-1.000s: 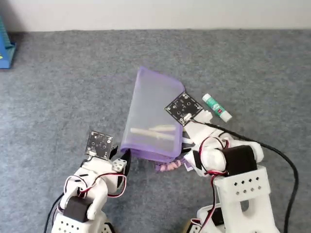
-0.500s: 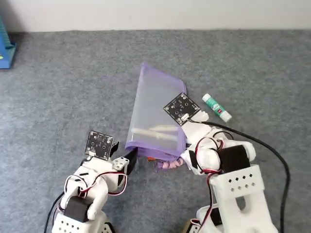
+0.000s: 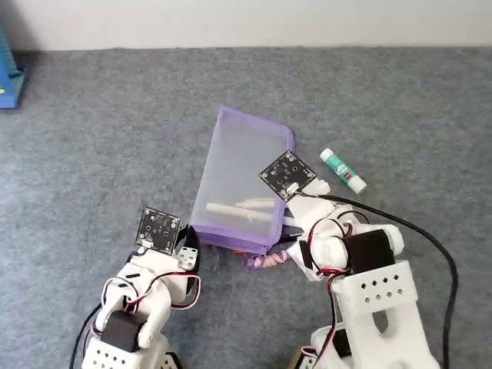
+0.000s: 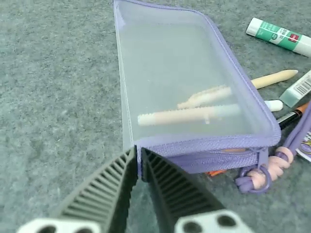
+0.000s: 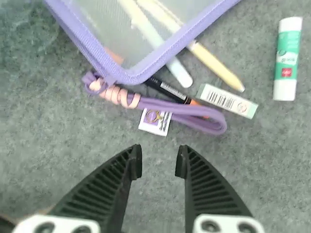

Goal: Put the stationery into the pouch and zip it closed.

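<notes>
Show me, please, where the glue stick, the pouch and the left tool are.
glue stick (image 3: 343, 170), high view, middle of its tube.
pouch (image 4: 175, 73), left wrist view, clear side panel.
left tool (image 4: 138, 155), left wrist view, midway between its fingertips.

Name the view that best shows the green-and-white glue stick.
Right wrist view: the green-and-white glue stick lies whole and close. High view: whole but farther off. Left wrist view: its end is cut off.

A robotics lab or hobby test bench, by the look of it: the table (image 3: 100, 123) is covered in grey carpet-like felt up to a plain white wall (image 3: 246, 23) at its far edge, and the white printed arms (image 3: 377, 300) carry bare circuit boards (image 3: 289, 175), loose wiring (image 3: 330, 231) and a trailing black cable (image 3: 452, 288)
</notes>
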